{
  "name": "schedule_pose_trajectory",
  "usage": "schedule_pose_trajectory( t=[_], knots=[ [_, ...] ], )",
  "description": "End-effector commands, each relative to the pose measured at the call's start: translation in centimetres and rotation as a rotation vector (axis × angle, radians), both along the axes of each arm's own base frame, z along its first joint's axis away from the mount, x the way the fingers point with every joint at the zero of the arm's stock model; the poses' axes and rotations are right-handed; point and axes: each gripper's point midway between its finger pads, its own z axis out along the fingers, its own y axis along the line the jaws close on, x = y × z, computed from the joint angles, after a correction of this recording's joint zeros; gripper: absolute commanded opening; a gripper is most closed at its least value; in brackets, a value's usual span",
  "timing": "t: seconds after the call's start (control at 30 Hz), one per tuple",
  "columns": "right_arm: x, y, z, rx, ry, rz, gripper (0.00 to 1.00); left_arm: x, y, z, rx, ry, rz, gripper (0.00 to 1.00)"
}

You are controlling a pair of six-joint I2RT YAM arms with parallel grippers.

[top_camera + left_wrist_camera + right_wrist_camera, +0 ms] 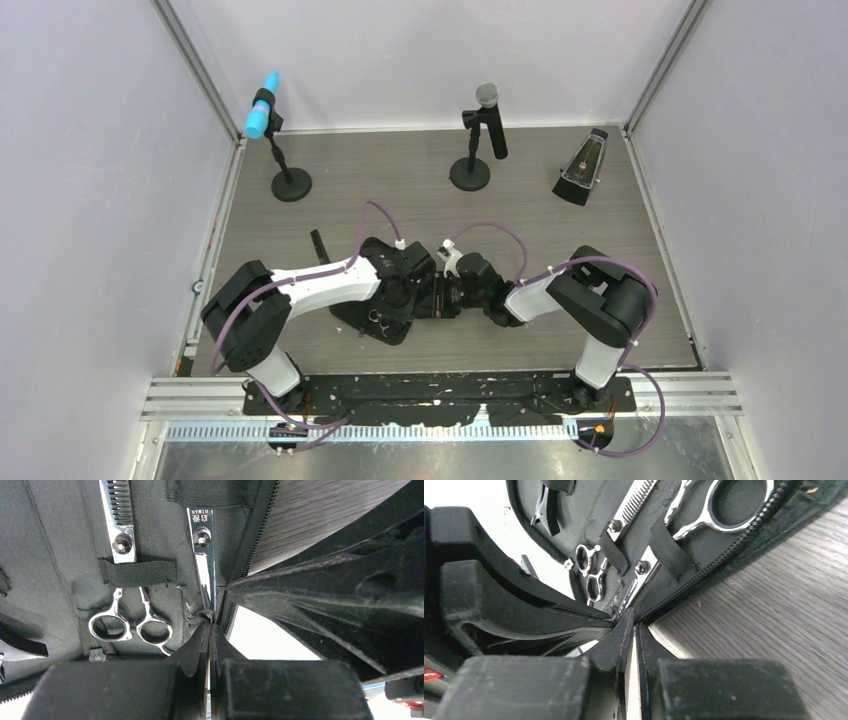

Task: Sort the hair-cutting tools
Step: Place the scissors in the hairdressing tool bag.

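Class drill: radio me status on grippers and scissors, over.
Left gripper shut, right gripper shut, both at plain scissors' tip. Thinning scissors strapped in open case. Elastic strap crosses plain scissors.

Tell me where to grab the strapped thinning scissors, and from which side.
Take the thinning scissors by the finger rings: they lie clear of the elastic strap, while the toothed blade lies flat on the zip case. Probably come from the ring end, so they slide out along their length.
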Motion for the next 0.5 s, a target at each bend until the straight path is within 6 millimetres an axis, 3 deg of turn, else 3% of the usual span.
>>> schedule_pose_trajectory(
  t=[0.0, 0.23, 0.47],
  knots=[
    [0.9, 1.6, 3.9, 0.099, -0.086, 0.012, 0.14, 0.9, -2.3, 1.0, -0.088, -0.023, 0.004, 0.00],
    [1.5, 1.2, 4.9, 0.064, -0.125, 0.000, 0.14, 0.8, -2.4, 1.1, -0.091, -0.021, 0.002, 0.00],
    [1.6, 1.6, 3.7, 0.043, -0.093, 0.006, 0.14, 0.8, -2.4, 1.0, -0.092, -0.019, 0.002, 0.00]
  ],
)
